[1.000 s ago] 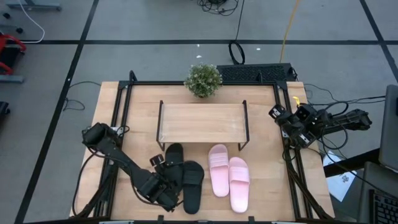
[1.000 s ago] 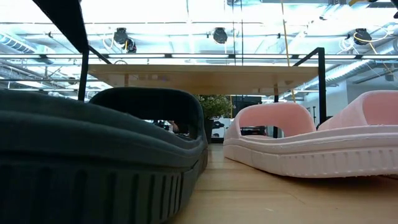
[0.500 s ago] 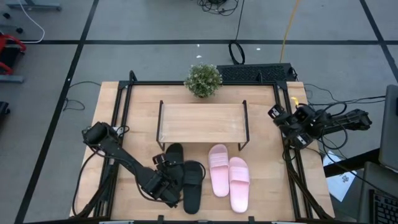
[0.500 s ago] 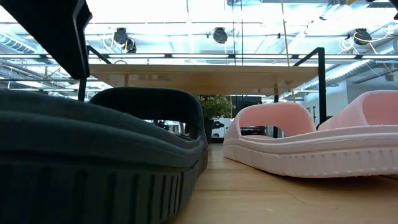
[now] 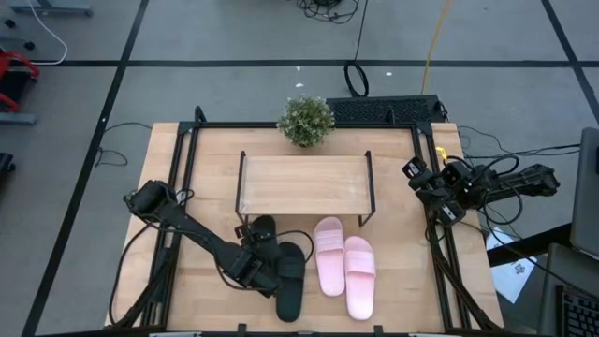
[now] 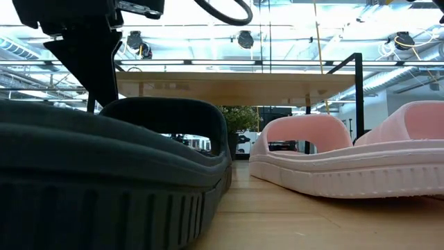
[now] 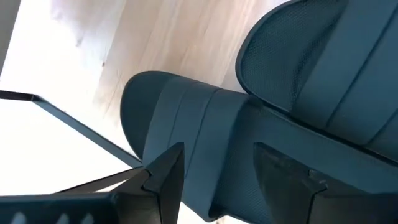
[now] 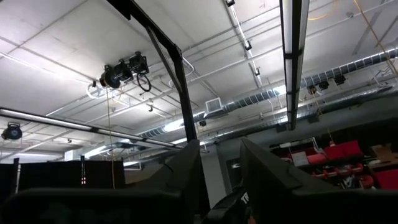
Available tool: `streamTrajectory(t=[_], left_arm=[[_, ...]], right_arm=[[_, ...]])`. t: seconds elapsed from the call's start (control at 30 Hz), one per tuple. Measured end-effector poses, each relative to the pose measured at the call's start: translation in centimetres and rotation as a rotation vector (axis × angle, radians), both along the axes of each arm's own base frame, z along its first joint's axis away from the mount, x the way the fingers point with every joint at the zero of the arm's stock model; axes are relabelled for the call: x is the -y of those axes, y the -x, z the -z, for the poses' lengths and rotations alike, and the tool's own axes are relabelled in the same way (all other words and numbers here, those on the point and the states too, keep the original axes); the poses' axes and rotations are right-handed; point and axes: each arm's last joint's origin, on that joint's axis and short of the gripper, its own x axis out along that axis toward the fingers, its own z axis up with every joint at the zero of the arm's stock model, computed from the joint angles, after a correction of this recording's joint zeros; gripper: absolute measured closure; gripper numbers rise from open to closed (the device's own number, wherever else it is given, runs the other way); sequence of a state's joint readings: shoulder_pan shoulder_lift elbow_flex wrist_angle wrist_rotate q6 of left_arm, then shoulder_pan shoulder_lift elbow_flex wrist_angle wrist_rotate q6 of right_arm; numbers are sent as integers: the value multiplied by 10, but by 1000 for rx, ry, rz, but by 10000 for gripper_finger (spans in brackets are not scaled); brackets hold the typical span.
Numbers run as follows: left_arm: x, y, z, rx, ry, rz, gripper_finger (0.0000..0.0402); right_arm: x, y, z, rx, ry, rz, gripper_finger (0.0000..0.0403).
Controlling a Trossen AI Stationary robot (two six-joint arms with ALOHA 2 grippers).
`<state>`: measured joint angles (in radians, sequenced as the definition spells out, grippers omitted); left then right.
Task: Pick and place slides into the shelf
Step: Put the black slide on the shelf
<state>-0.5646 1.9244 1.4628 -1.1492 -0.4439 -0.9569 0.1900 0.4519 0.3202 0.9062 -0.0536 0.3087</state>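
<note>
- The shelf stood mid-table with its top board bare; none of the four slides was on or under it yet, so the task looked barely begun.
- The pink pair lay side by side just in front of the shelf's right half, untouched.
- The black pair lay in front of the shelf's left half, one slide nearer it, the other further out.
- The left gripper hovered over the black slide nearer the shelf, fingers partly open to either side of its strap, gripping nothing.
- The step looked like the first pick; next it should lower and close on the strap.
- The right gripper waited off the shelf's right end, pointing upward, fingers partly apart and empty.
</note>
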Motion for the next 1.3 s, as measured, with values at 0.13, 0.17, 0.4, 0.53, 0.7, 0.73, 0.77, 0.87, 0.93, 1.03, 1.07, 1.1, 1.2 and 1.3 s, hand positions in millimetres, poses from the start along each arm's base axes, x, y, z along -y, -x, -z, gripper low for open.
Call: streamTrajectory(t=[0.13,0.17,0.4,0.53,0.7,0.73,0.77,0.87,0.93,1.03,1.07,1.1,1.2,1.3], left_arm=[[-3,-2,0,-5,-2,0,213],[-3,-2,0,-6,-2,2,213],[-5,0,0,-31,-30,16,213],[-5,0,0,-23,-34,6,213],[-5,-1,0,-12,-23,-6,213],[-4,0,0,-12,-15,-10,213],[-3,0,0,-8,-12,-20,213],[-3,1,0,18,0,-85,213],[-3,1,0,36,8,-128,213],[-2,1,0,31,26,-135,213],[-1,1,0,28,39,-133,213],[0,1,0,28,46,-131,213],[0,1,0,32,52,-134,213],[1,1,1,15,78,-137,213]], right_arm=[[0,0,0,3,11,10,296],[0,0,0,4,14,11,296],[0,0,0,3,14,12,296],[0,0,0,3,14,12,296],[0,0,0,-2,15,12,296],[0,0,1,-4,15,12,296],[0,-1,1,-7,16,12,296],[0,-1,2,-20,19,12,296],[0,-2,2,-25,20,12,296],[0,-2,3,-34,22,12,296],[-1,-3,3,-38,22,11,296],[-1,-3,4,-45,23,11,296],[-1,-4,6,-70,28,10,296],[-1,-6,8,-98,33,10,296]])
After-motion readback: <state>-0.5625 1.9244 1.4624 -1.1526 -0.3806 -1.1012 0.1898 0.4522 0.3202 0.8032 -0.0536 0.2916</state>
